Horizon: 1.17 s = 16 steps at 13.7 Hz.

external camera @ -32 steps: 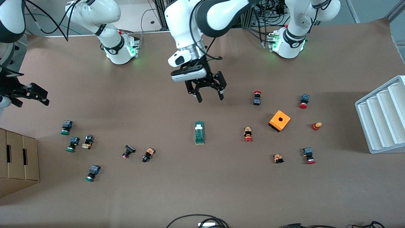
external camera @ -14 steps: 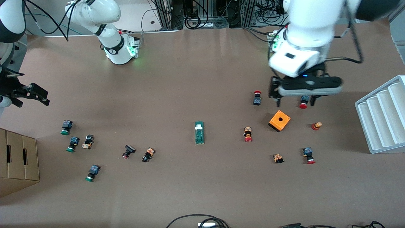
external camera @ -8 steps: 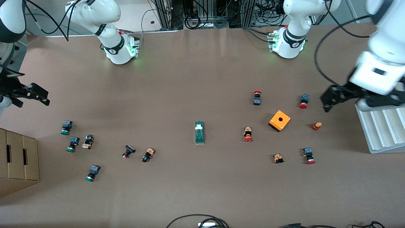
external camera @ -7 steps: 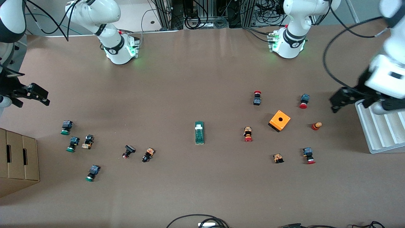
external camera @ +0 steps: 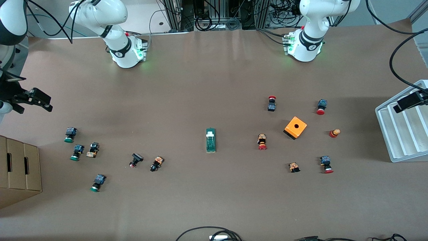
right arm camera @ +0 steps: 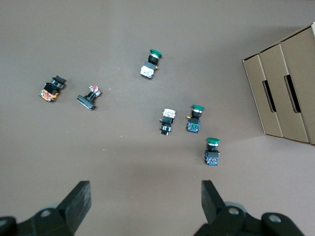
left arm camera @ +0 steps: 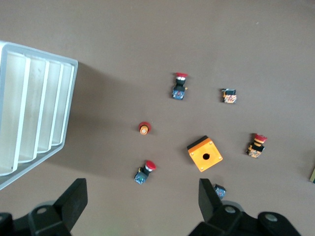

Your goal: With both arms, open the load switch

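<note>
The load switch (external camera: 210, 140), a narrow dark-green block with a white tab, lies flat at the middle of the table with nothing touching it. My left gripper (left arm camera: 142, 199) is open and empty; it hangs over the table's left-arm end. In the front view only one of its fingers (external camera: 410, 102) shows, above the white tray (external camera: 401, 140). My right gripper (external camera: 50, 104) waits over the right arm's end of the table, well apart from the switch. The right wrist view shows it open (right arm camera: 145, 199) with only bare table between its fingers.
An orange box with a hole (external camera: 295, 127) and several red-capped buttons (external camera: 262, 141) lie toward the left arm's end. Green-capped buttons (external camera: 70, 134) and a cardboard box (external camera: 20, 167) are toward the right arm's end. Cables (external camera: 209, 232) lie at the table's near edge.
The left arm has swung from above the table's middle out to the left arm's end, over the white tray. The right arm and the load switch have not moved.
</note>
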Motion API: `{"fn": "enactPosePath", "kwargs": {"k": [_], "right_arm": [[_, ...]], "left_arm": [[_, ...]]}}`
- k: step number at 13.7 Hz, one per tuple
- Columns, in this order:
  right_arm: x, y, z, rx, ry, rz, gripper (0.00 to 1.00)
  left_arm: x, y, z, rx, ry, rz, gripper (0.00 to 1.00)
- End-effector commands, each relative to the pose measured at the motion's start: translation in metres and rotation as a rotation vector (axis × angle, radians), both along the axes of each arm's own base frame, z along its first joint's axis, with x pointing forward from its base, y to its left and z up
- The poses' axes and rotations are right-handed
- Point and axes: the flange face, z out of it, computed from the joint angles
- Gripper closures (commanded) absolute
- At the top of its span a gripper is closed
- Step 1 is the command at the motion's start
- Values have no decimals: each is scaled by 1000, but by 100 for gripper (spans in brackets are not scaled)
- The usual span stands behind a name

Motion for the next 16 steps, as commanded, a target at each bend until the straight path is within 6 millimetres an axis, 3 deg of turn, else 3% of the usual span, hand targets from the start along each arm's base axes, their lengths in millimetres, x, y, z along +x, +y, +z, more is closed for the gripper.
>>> {"fn": "enactPosePath", "kwargs": {"k": [1, 4, 9, 10, 13, 16], "right_arm": [[-6, 0, 2, 2, -20, 8, 0], [-6, 0, 1, 1, -16, 9, 0], [-6, 1, 0, 2, -8, 14, 0], [-6, 1, 0, 2, -8, 14, 0], [-6, 1, 0, 2, -9, 15, 0], [-6, 2, 0, 2, -8, 17, 0]], "left_arm": [[6, -3, -19, -18, 48, -15, 0], [20, -9, -46, -22, 85, -21, 0], [26, -10, -45, -64, 48, -19, 0], [26, -10, -43, -63, 48, -24, 0], [5, -8, -8, -59, 10, -176, 0], [-5, -6, 2, -61, 12, -184, 0]]}}
